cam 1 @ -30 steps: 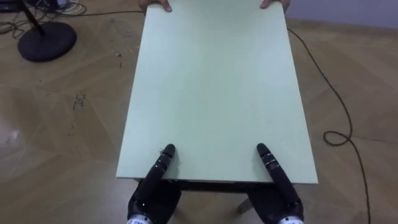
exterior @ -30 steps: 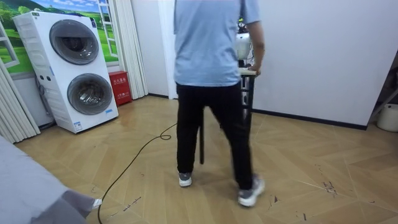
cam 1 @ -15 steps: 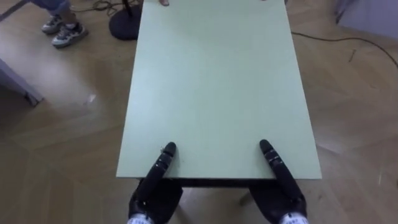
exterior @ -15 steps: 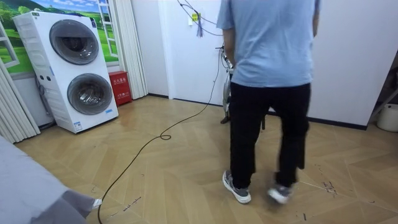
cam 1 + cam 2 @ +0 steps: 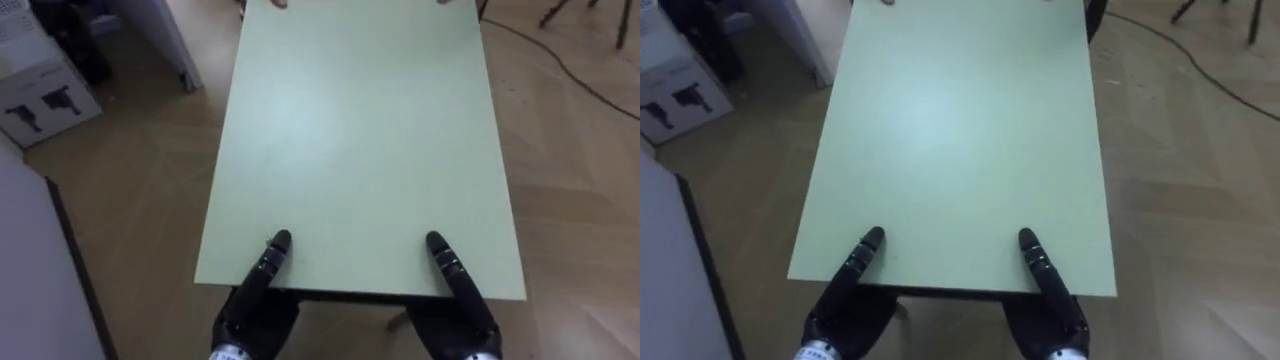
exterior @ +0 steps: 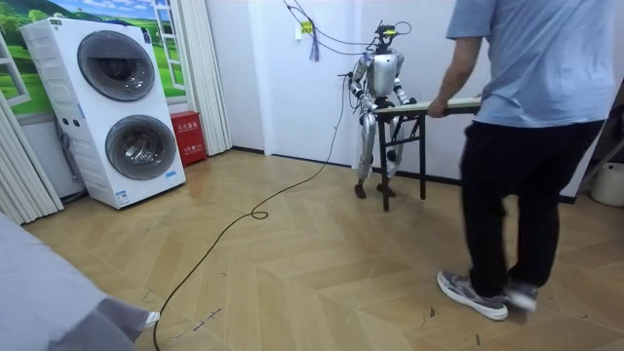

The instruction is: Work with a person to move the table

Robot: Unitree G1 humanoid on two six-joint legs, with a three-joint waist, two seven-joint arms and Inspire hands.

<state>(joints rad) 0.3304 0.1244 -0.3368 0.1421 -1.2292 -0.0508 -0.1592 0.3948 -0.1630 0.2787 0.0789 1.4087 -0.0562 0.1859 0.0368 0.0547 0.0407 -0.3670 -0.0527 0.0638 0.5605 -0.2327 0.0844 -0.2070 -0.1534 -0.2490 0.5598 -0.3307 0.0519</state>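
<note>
As both eye views look down the length of the board, entries run outward from the hands.

Left hand [image 5: 252,310]: at the near short edge of the table [image 5: 350,140], part of it lying on the top, the rest below the edge.
Right hand [image 5: 462,305]: same posture at the same edge, well apart from the left, toward the other corner.
Grip state, both: thumb on top, but the fingers are hidden under the board, so clamped or merely supporting cannot be told.

Task object: the table has a pale green, bare top. It lies directly ahead of both hands and touches both. Its long axis runs straight away from the hands to the person [image 6: 531,146], who holds the far short edge. The person's fingertips [image 5: 277,3] just show there. Neither robot hand is nearer. They sit evenly either side of the centre line.

Judgement: the next move turns on that axis. Any travel or turn passes through the board to the person, so both hands need to stay level and move together, or the top will skew.

Off the table: a white box [image 5: 40,95] stands on the wood floor [image 5: 570,200], ahead of and out beyond the left hand.

Counts: table 1; robot hands 2; person 1; person's hands on the table 2; box 1.
</note>
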